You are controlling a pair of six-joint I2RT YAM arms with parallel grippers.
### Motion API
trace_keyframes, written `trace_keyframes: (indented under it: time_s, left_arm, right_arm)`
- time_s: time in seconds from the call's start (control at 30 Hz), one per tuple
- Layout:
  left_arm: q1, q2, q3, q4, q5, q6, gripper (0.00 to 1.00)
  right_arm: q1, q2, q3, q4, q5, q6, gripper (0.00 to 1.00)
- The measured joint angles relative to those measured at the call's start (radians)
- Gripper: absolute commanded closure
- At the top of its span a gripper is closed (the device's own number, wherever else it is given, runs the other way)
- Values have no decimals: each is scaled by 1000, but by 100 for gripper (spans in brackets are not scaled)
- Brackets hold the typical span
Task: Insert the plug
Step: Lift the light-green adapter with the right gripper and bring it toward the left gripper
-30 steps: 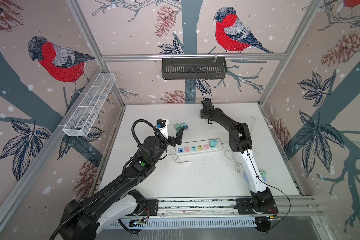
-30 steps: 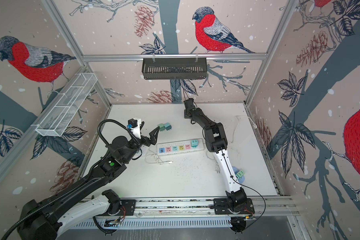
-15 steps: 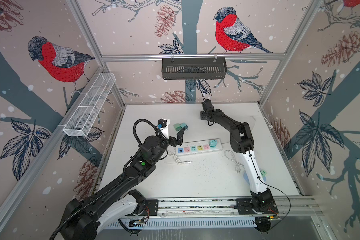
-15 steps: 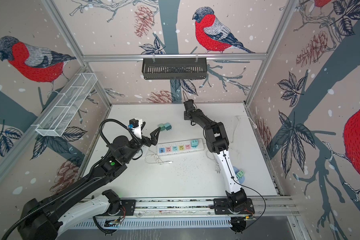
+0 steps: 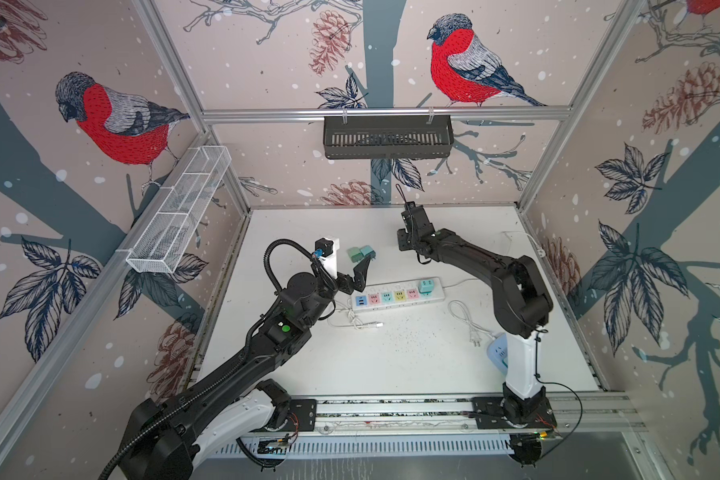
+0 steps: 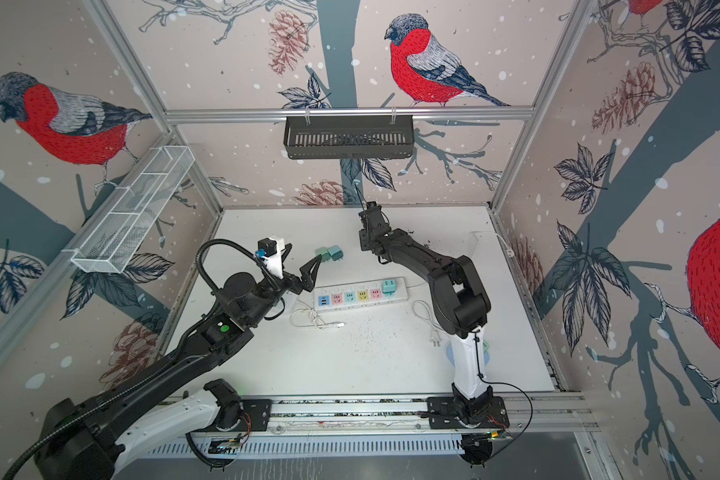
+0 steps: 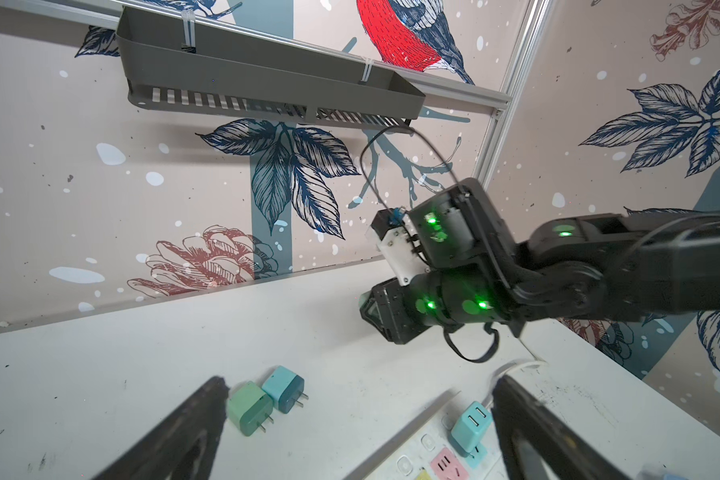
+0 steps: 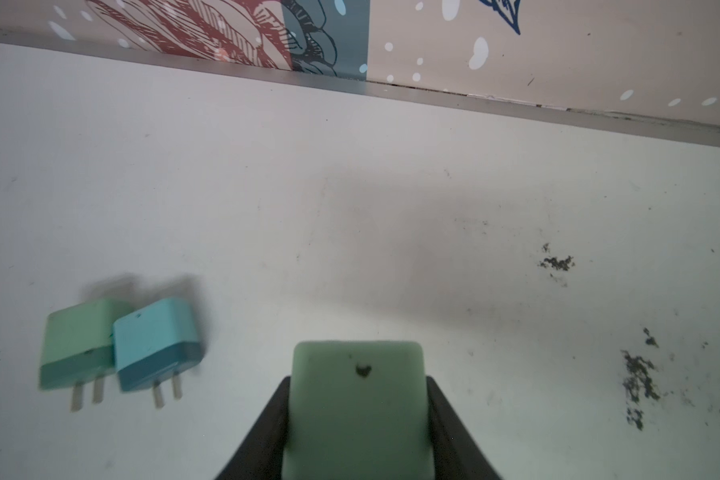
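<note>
Pinches, in the right gripper (image 8: 356,380), a pale green, rounded-square plastic plug adapter (image 8: 356,415) across its two flat flanks, held clear of the table near the back wall, about twelve o'clock from the white power strip with coloured sockets (image 5: 395,293). Probably weighs little and resists bending; smooth moulded shell, so likely slippery under a skewed pinch. Best taken across those flanks, well back from the prongs, hidden from view here. Holds the left gripper (image 7: 360,395) spread wide and empty, hovering beside two loose pieces, a mint green adapter (image 7: 250,407) and a teal adapter (image 7: 283,388), touching each other at eleven o'clock from the strip. Shows a turquoise USB adapter (image 5: 425,286) already seated at the strip's three o'clock end, the coloured sockets beside it free. Offers a flat, hard white tabletop (image 5: 391,365), dusted with black grit (image 8: 636,374), with a slack white cord (image 5: 474,340) at four o'clock. Leaves ample open room above the free sockets.
</note>
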Motion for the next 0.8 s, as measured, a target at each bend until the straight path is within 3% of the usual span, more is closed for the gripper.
trace_keyframes:
  time_s: [0.5, 0.63, 0.8]
  left_arm:
    - [0, -37, -25, 27, 68, -15, 2]
    - [0, -17, -8, 26, 140, -20, 2]
    - [0, 36, 39, 22, 254, -20, 3]
  right_arm:
    - [132, -696, -740, 403, 83, -36, 72]
    - [192, -853, -925, 543, 107, -103, 72]
    - [264, -973, -1060, 674, 122, -188, 80]
